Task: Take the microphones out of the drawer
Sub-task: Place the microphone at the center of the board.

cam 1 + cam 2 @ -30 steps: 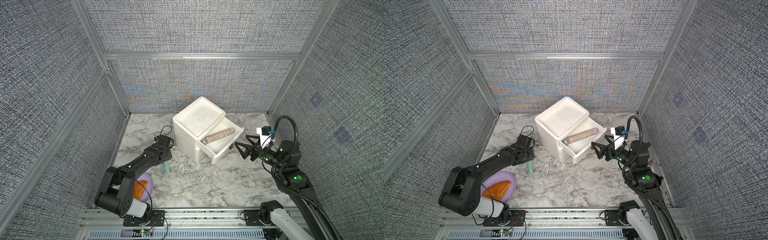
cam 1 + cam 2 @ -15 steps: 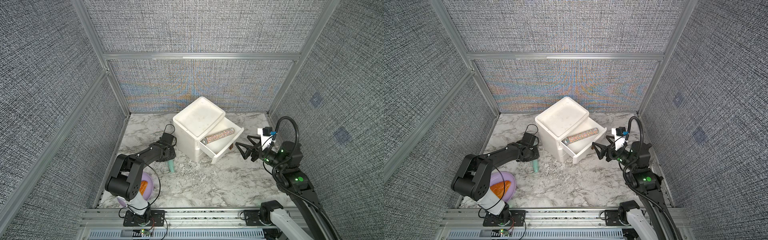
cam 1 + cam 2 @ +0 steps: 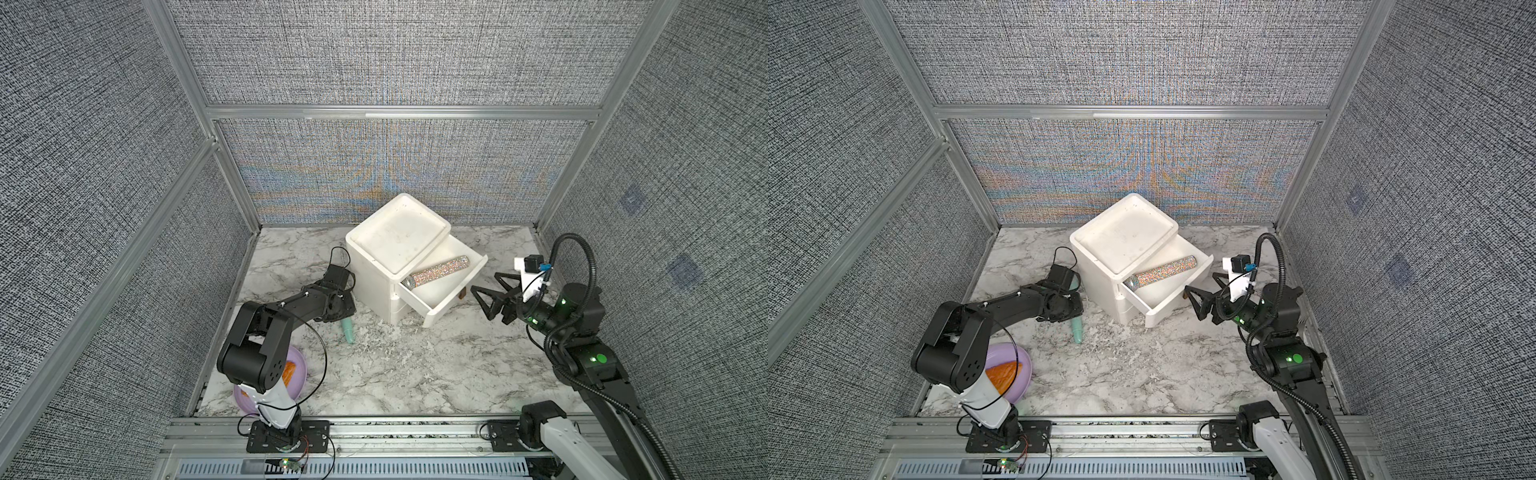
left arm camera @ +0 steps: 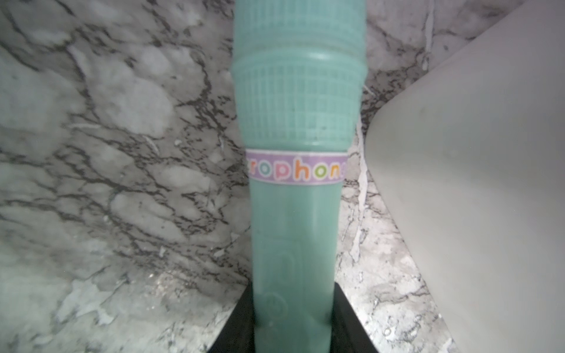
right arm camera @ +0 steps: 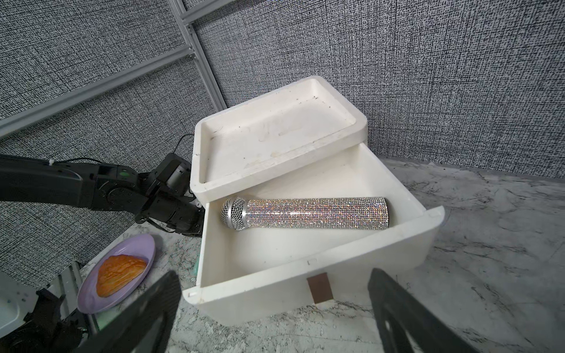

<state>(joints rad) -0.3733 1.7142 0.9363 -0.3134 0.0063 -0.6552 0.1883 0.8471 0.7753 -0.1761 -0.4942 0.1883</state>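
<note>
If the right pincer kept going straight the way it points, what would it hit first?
Most likely the drawer's front panel, near its brown tab. The right pincer stands open, facing that panel and apart from it. Height is hard to judge, so it might clear the rim toward the microphone.

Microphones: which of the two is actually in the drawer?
The rhinestone-covered microphone lies in the open drawer. The teal toy microphone is outside, beside the white drawer unit, clamped by the jaws of the left gripper.
</note>
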